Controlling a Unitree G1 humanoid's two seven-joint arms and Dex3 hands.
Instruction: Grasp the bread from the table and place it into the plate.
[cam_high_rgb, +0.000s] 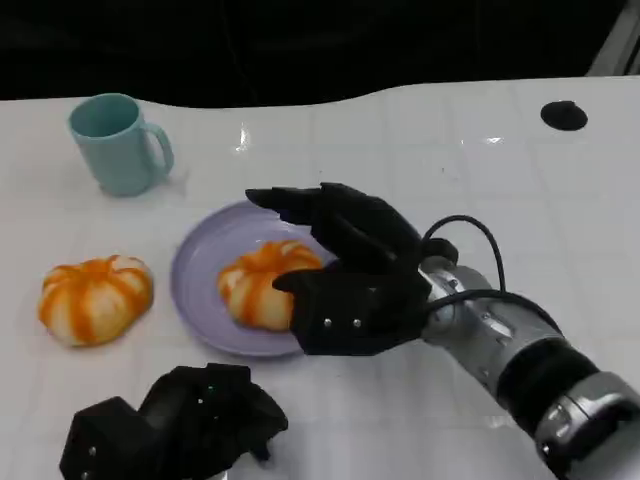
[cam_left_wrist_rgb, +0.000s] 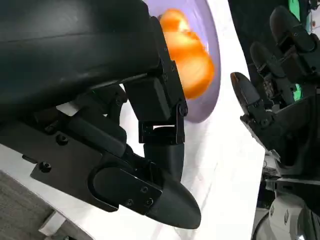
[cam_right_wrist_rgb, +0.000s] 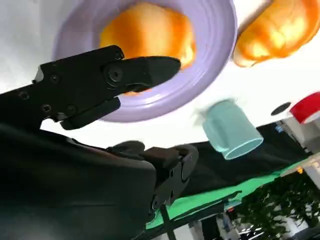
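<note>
1. Table: white top, back edge running along the dark background; far right side is sitting wide open, only a small black disc lying near the back right corner.
2. Right hand: reaching in from the lower right over the plate's right rim, fingers spread apart and holding nothing. Upper fingers are arching over the plate's back right, lower part is sitting at its front right. Cable looping off the wrist. I can't tell whether it's touching the bread.
3. Left hand: resting low at the front left of the table, fingers curling in, nothing visible in them. Close to the plate's front rim.
4. Plate: lilac, sitting mid-table, left rim exposed, right rim covered by the right hand.
5. Bread: orange-and-white striped bun lying inside the plate, at its middle, just beside the right hand's fingers. Wrist views are showing it inside the rim too.
6. Second bun: same look, lying on the table left of the plate, near but apart from its rim.
7. Mug: teal, standing upright at back left, handle pointing right, clear gap to the plate.
</note>
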